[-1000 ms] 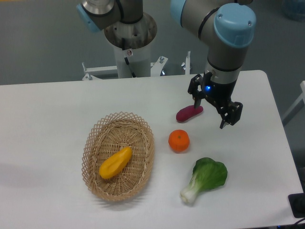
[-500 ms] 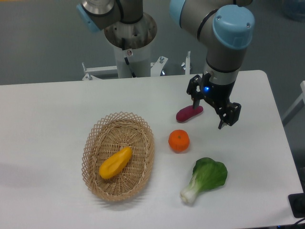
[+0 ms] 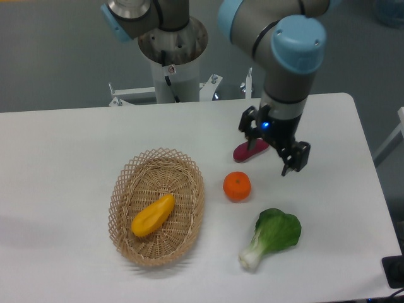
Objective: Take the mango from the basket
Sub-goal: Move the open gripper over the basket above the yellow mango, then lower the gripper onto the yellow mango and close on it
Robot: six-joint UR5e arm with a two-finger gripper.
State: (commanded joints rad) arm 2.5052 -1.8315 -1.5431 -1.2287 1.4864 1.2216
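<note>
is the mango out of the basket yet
No, the mango lies inside the basket, and the gripper hangs open and empty over the far side of the table by the sweet potato.

White table (image 3: 76,145) – wicker basket (image 3: 126,189), orange (image 3: 237,186), sweet potato (image 3: 246,151), bok choy (image 3: 273,235)

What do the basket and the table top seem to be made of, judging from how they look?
The basket looks like tan woven wicker or a similar plant fibre: its strands cross in an open lattice at the rim and a tighter weave at the bottom, where the mango lies. The table top looks like a smooth white laminate or painted board with a matt finish; which one cannot be told.
</note>
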